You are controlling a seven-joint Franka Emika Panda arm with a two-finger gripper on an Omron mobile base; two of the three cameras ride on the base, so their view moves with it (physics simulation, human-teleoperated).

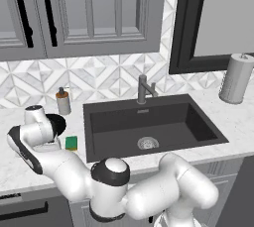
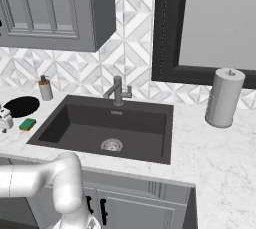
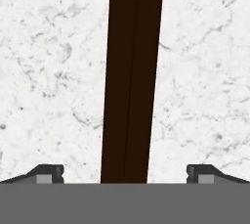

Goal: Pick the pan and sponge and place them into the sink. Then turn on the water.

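Note:
The black pan (image 1: 58, 122) lies on the marble counter left of the sink (image 1: 124, 122), partly covered by my hand. Its reddish-brown handle (image 3: 129, 81) runs straight up the hand view between my fingertips (image 3: 49, 173). My gripper (image 3: 125, 175) is open just above the handle, with a jaw well clear on each side. The green sponge (image 1: 71, 142) with its yellow underside lies between the pan and the sink's front left corner, also seen as sponge (image 2: 27, 123) beside pan (image 2: 21, 106). No water runs from the grey faucet (image 1: 144, 89).
A soap dispenser (image 1: 63, 101) stands behind the pan against the tiled wall. A paper towel roll (image 1: 237, 78) stands on the counter right of the sink. Wall cabinets hang above the counter. My arm stretches low across the counter's front edge toward the left.

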